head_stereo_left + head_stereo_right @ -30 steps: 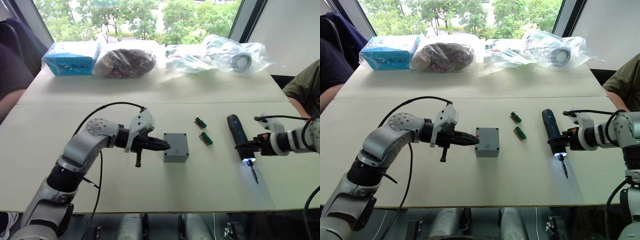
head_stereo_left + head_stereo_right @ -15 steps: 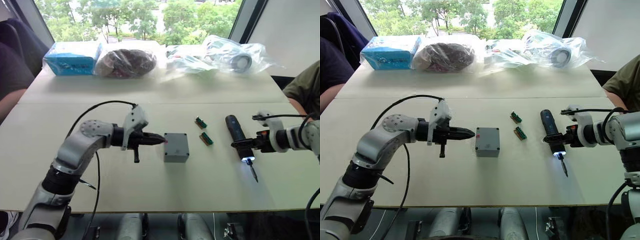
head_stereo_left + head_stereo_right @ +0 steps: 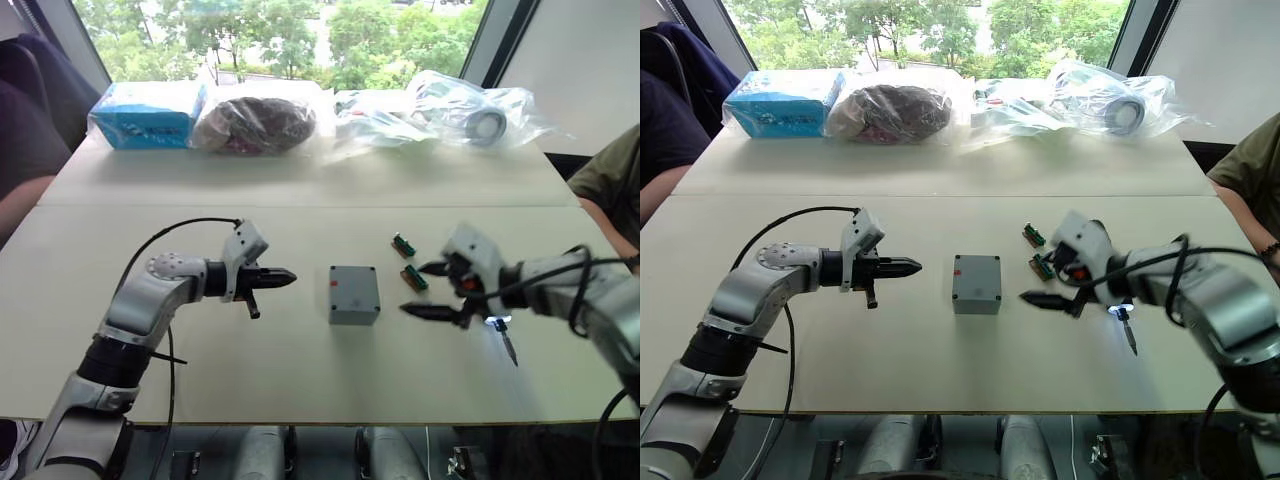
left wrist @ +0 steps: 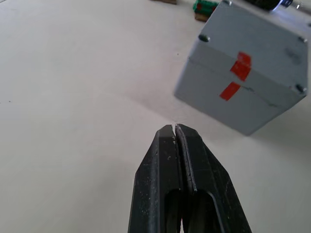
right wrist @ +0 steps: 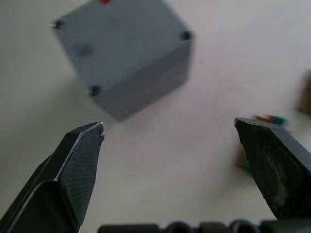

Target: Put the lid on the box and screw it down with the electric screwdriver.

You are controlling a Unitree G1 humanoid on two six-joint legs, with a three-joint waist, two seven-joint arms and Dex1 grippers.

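Note:
The grey box (image 3: 354, 294) stands mid-table with the lid (image 4: 262, 43) seated on it; red marks cross the seam on its side wall. My left gripper (image 3: 283, 277) is shut and empty, pointing at the box from a short way to its left. Just right of the box, my right gripper (image 3: 412, 289) is open with nothing between its fingers. In the right wrist view the box (image 5: 121, 43) lies ahead of that gripper (image 5: 169, 125). The electric screwdriver's lit tip (image 3: 497, 322) and bit (image 3: 508, 348) show on the table behind my right hand; its body is hidden.
Two small green blocks (image 3: 402, 244) (image 3: 413, 277) lie between the box and the screwdriver. A blue carton (image 3: 145, 115) and several plastic bags (image 3: 440, 110) line the table's far side. A person's sleeve (image 3: 612, 180) is at the right edge, and another person sits at the far left (image 3: 20, 140).
My right gripper let go of the electric screwdriver, swung left toward the box and opened. My left gripper drew back leftward from the box, still shut. The box stayed put.

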